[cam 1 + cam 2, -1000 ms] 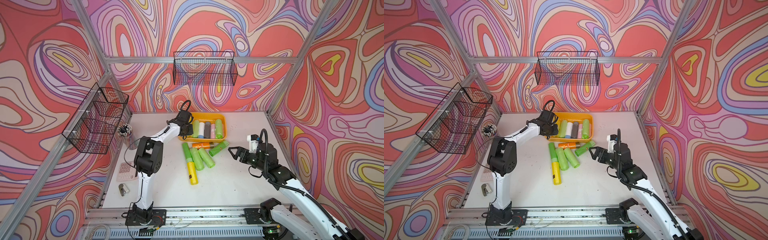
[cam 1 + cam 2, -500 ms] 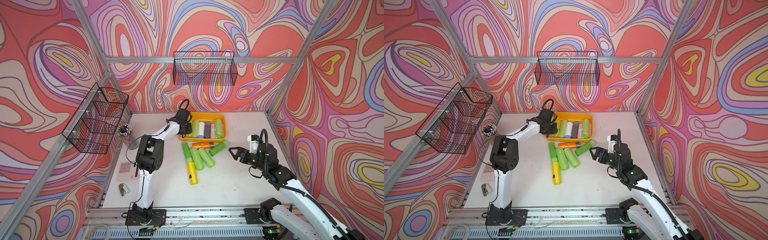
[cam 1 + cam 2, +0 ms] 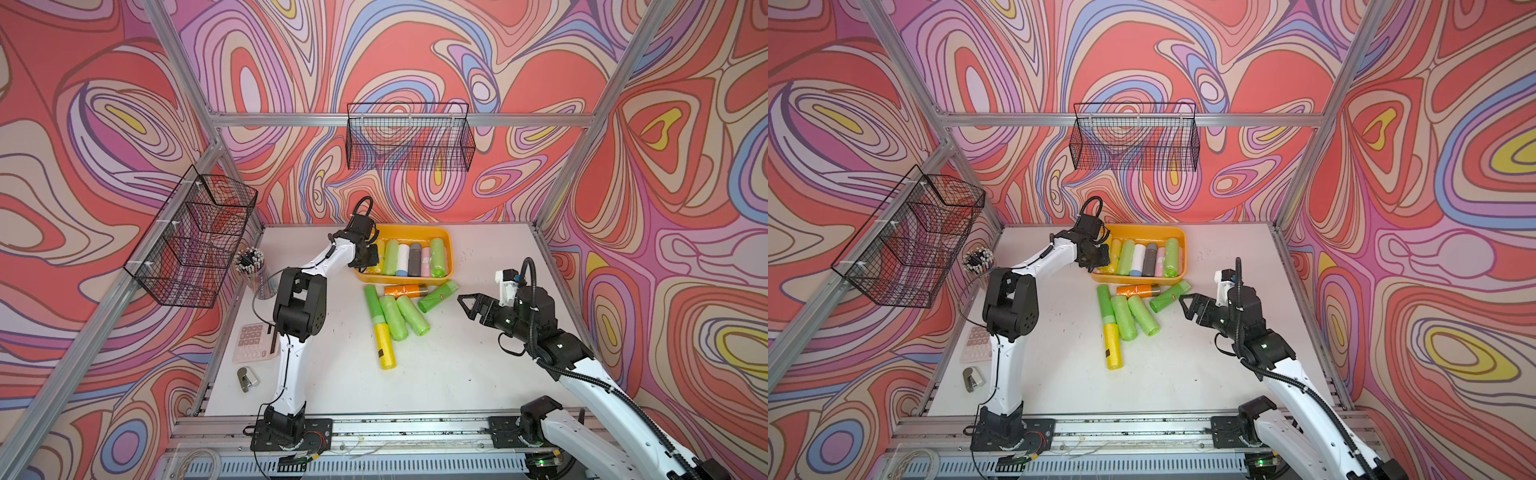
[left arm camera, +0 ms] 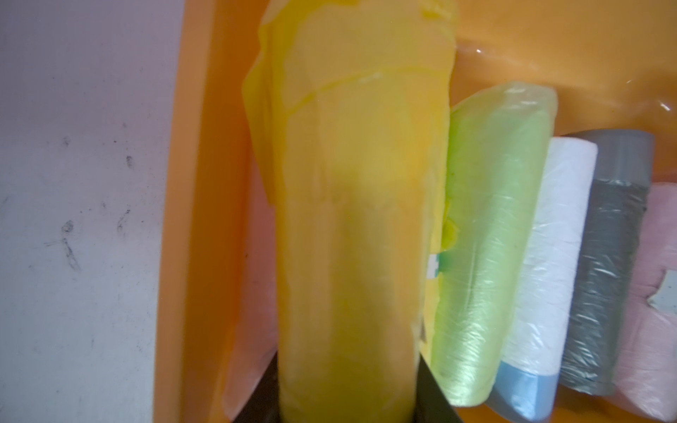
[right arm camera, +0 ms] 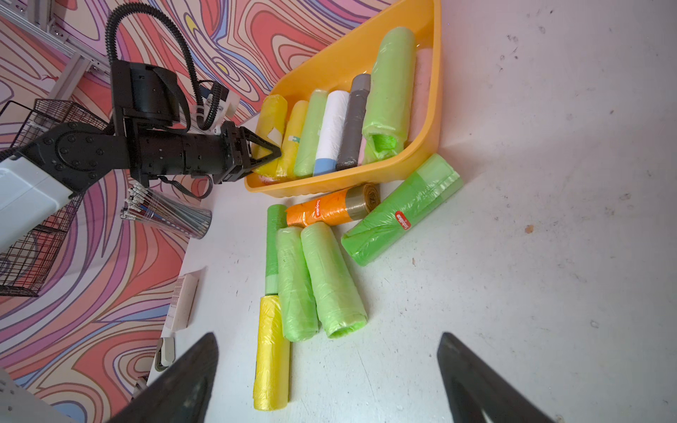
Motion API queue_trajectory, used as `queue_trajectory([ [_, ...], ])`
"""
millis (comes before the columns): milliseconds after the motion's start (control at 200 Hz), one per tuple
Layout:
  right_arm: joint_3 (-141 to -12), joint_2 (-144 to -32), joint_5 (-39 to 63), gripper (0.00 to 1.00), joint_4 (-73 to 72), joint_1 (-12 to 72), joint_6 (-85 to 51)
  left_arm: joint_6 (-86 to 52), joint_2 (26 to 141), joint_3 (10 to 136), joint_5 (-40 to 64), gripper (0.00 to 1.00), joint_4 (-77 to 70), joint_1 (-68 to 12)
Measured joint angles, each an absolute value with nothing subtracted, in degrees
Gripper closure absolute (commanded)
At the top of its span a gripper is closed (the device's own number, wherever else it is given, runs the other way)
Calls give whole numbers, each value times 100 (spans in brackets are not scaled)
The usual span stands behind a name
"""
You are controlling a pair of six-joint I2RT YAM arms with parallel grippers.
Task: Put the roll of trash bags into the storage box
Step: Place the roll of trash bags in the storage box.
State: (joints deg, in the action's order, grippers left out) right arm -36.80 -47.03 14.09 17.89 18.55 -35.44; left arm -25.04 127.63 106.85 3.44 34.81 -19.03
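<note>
The storage box (image 3: 415,229) is an orange-yellow tub at the back of the table, with several rolls lying side by side in it. My left gripper (image 4: 348,370) is shut on a yellow roll of trash bags (image 4: 351,219) and holds it over the box's left end, beside a light green roll (image 4: 491,227). The right wrist view shows the same left gripper (image 5: 269,155), yellow roll (image 5: 273,117) and box (image 5: 348,47). My right gripper (image 3: 467,305) stands open above the bare table, right of the loose rolls, with nothing between its fingers (image 5: 198,366).
Loose rolls lie in front of the box: green ones (image 3: 392,318), a yellow one (image 3: 384,347), an orange one (image 3: 405,289) and a labelled green one (image 3: 438,296). Black wire baskets (image 3: 409,141) (image 3: 195,245) hang on the walls. A cup of pens (image 3: 249,266) and a calculator (image 3: 253,340) sit at the left.
My left gripper has only shifted slightly at the box's left end, still shut on the yellow roll. The right arm has not moved.
</note>
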Motion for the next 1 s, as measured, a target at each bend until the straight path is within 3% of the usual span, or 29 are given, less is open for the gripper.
queue_trajectory([
  [100,-3682,-4703,1398,5,1802,1855,-3544,-2491,12794,10739,346,65,3540,-1903],
  [220,-3682,-4703,1393,5,1809,1855,-3544,-2401,12801,10772,403,33,3570,-1903],
  [290,-3682,-4700,1391,5,1813,1855,-3544,-2381,12787,10768,429,24,3544,-1911],
  [486,-3686,-4687,1337,5,1885,1855,-3538,-2373,12331,10132,449,16,3208,-1925],
  [1002,-3944,-4886,740,5,2314,1855,-3310,-2443,10663,9275,530,9,3048,-2185],
])
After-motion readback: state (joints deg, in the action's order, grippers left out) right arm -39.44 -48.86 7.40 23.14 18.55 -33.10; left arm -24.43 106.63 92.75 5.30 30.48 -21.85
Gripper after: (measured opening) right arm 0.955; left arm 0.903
